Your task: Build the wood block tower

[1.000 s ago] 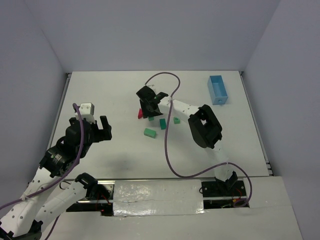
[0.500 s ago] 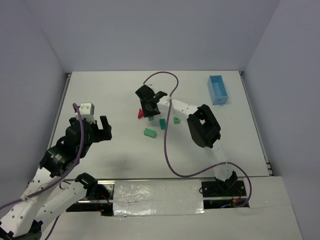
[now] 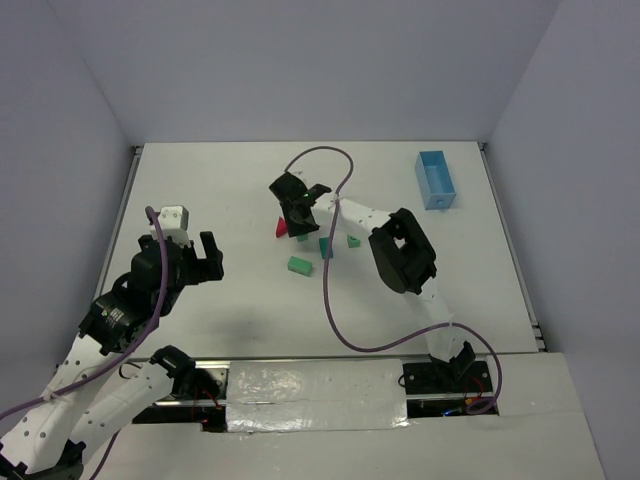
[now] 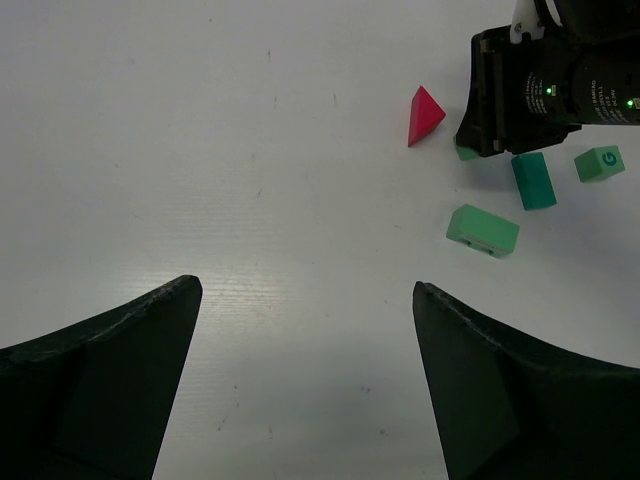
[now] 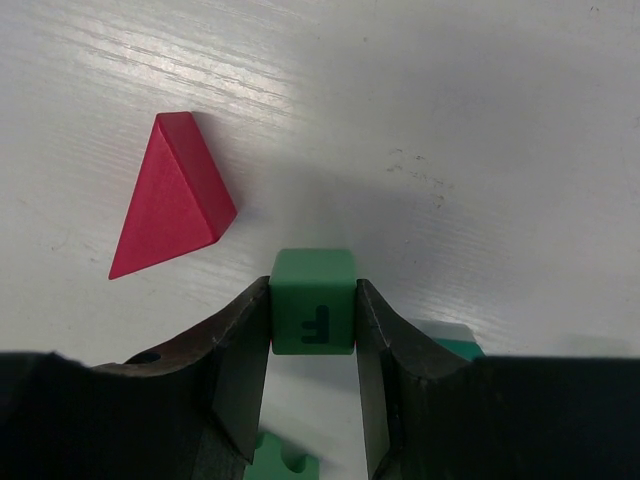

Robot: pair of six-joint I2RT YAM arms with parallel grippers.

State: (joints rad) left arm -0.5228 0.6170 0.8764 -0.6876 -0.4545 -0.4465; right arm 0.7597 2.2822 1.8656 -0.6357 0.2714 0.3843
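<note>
Nearest, toward the near left corner of the table (image 3: 200, 190), the left gripper (image 4: 305, 290) hangs with its jaws spread wide and nothing between them. It is well apart from the blocks, so as it stands it neither threatens them nor helps. Farther in, around the middle of the table, three loose pieces lie apart and unstacked: a green rectangular block (image 4: 483, 229), a second green rectangular block (image 4: 533, 180) and a green cube marked G (image 4: 599, 163). Just beyond them the right gripper (image 5: 313, 300) is closed narrowly on a green cube marked F (image 5: 313, 318), pinched at the very tips of its fingers. I cannot tell whether that cube rests on the table or is raised off it. I judge the shallow hold to be the main hazard, since a quick swing or a bump on setting down could let the cube twist or slip out. The red triangular piece (image 5: 170, 200) lies just beside the gripper toward the left edge, not touching it, and a sideways move could knock it away. The green pieces sit close under the wrist and could be swept aside likewise. The arm's purple cable (image 3: 326, 290) loops over the table near them. At the far right corner the light blue tray (image 3: 435, 180) sits well apart from the blocks.
</note>
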